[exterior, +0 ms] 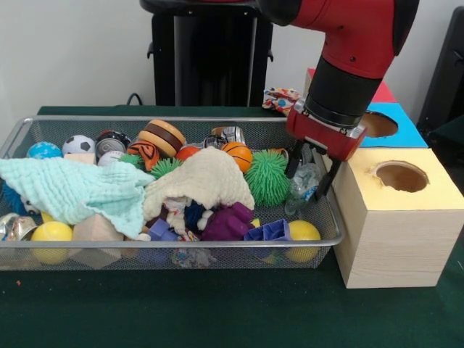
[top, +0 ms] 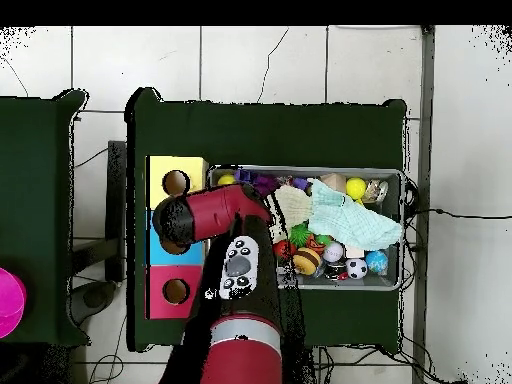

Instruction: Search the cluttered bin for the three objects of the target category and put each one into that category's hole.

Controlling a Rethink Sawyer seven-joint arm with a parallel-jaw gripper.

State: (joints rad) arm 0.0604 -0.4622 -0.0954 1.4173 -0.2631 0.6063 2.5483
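Observation:
The wire mesh bin [exterior: 181,245] holds a heap of toys and cloths. In the front view my gripper [exterior: 309,174] is down in its right end, with a finger on either side of a small clear bluish bottle [exterior: 304,185], which fills the gap between them. In the front view the blue-topped box [exterior: 406,132] with its round hole [exterior: 378,125] stands behind and to the right of the gripper. In the overhead view my arm [top: 215,215] covers the gripper and bottle and part of the blue top [top: 158,258]. No other clear bottles show.
In the front view a yellow-topped box [exterior: 428,190] stands right of the bin, a red-topped one [exterior: 384,93] behind the blue. In the bin lie a mint cloth [exterior: 80,190], a cream cloth [exterior: 206,181], a green spiky ball [exterior: 268,177], balls and cans.

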